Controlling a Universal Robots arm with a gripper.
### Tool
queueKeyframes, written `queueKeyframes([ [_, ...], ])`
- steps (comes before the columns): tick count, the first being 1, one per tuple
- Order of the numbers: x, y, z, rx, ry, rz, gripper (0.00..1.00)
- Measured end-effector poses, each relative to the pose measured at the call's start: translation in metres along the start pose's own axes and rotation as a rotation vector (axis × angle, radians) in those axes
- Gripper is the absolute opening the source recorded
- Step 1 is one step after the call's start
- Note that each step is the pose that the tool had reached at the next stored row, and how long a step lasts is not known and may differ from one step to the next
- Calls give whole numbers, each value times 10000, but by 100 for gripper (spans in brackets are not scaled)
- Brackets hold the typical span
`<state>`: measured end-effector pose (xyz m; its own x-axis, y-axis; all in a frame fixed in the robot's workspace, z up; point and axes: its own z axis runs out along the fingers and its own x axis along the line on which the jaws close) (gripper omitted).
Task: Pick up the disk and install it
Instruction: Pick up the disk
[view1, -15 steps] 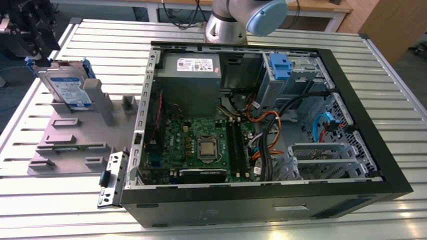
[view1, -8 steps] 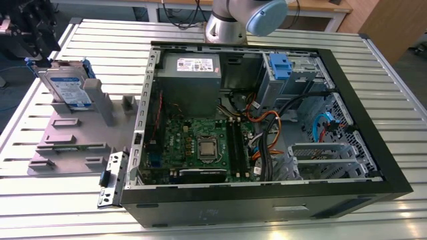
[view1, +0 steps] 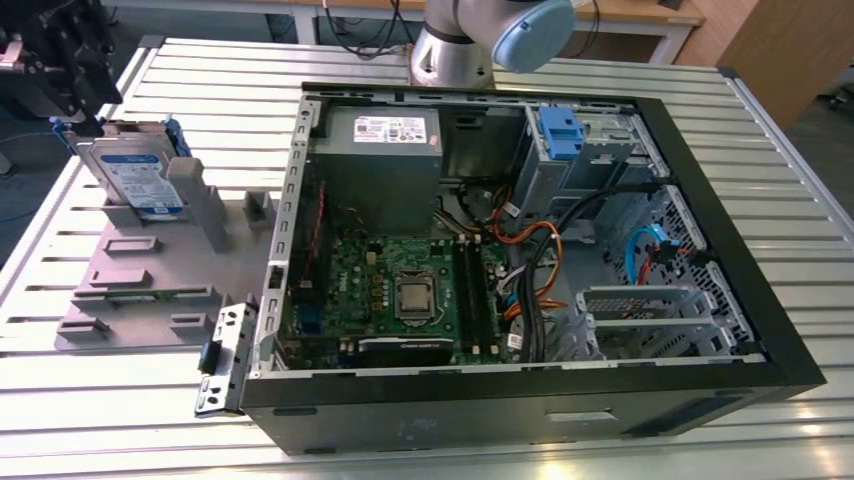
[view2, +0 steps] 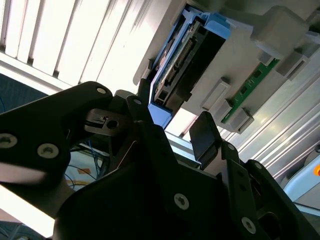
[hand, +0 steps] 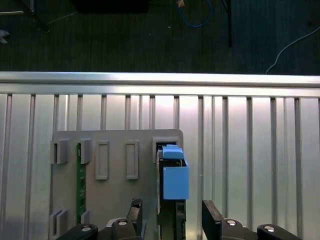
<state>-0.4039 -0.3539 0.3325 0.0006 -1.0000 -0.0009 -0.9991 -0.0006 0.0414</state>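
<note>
Robotics workshop: slatted aluminium bench (view1: 240, 70), opened computer case (view1: 534, 400), grey fixture plate (view1: 147, 290).

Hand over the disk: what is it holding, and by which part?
Nothing. The open hand is lined up on the upright disk, not touching it.

On the slatted table (view1: 240, 80) the open computer case (view1: 507, 395) lies at the exterior view's right. Left of it sits a holder plate (view1: 147, 300). The disk (view1: 134, 175) stands upright at its far end, the gripper (view1: 83, 112) just above, a finger at each side.
</note>
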Motion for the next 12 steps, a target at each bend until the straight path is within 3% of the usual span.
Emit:
queueKeyframes([
  [12,0,-1,29,0,0,0,59],
])
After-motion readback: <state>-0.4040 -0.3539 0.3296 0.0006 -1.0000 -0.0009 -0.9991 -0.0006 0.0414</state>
